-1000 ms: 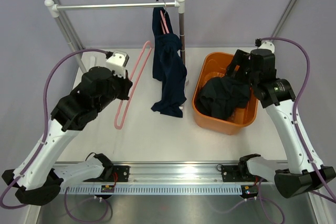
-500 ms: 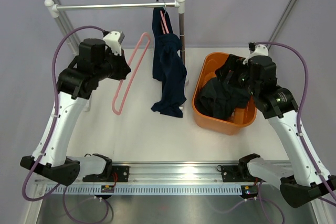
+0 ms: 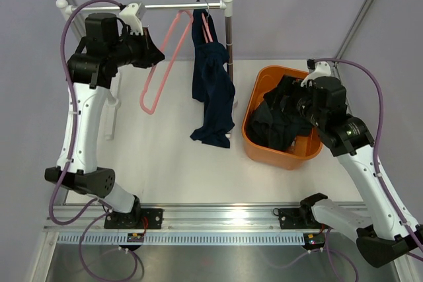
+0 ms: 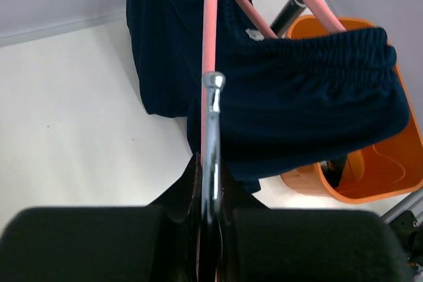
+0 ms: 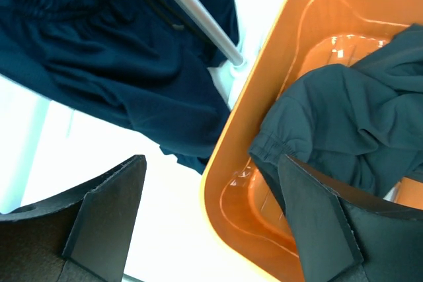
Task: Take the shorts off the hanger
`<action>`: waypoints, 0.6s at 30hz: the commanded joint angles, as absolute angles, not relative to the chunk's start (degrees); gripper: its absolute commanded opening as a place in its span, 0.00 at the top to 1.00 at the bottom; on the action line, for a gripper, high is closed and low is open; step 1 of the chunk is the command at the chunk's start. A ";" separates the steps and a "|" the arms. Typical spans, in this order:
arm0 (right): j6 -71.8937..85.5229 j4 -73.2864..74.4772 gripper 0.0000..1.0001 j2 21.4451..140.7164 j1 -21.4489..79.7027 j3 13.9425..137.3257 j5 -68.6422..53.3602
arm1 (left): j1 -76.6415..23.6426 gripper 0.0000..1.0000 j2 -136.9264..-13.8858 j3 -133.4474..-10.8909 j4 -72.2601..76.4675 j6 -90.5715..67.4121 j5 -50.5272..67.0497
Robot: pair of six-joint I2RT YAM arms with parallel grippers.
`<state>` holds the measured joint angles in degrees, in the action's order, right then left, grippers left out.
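Note:
One pair of dark navy shorts (image 3: 213,84) hangs from a pink hanger (image 3: 206,26) on the rail (image 3: 145,8); it also shows in the left wrist view (image 4: 297,97) and the right wrist view (image 5: 119,70). The other shorts (image 3: 281,122) lie crumpled in the orange basket (image 3: 254,94). My left gripper (image 3: 156,53) is raised near the rail and shut on the metal hook (image 4: 211,123) of an empty pink hanger (image 3: 162,64). My right gripper (image 3: 285,99) is open and empty above the basket's left rim (image 5: 228,170), beside the shorts in the basket (image 5: 357,117).
The rail's right post (image 3: 229,31) stands between the hanging shorts and the basket. A white post (image 3: 112,107) carries the rail's left end. Bare white table (image 3: 178,170) lies in front of the shorts, and grey walls close in behind the rail.
My left arm has lifted the empty pink hanger up and back towards the rail. My right gripper has shifted slightly nearer over the basket. The hanging shorts have not moved.

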<state>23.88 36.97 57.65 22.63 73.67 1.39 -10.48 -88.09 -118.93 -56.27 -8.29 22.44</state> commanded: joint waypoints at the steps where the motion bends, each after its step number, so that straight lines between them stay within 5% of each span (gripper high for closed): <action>1: 24.17 33.23 0.10 55.99 23.29 72.43 -2.89 | -8.44 1.00 -90.69 -124.61 -53.09 -10.54 28.04; 18: 23.55 29.44 0.11 58.27 23.82 70.31 -6.50 | -8.00 1.00 -96.15 -129.55 -47.64 -14.50 7.47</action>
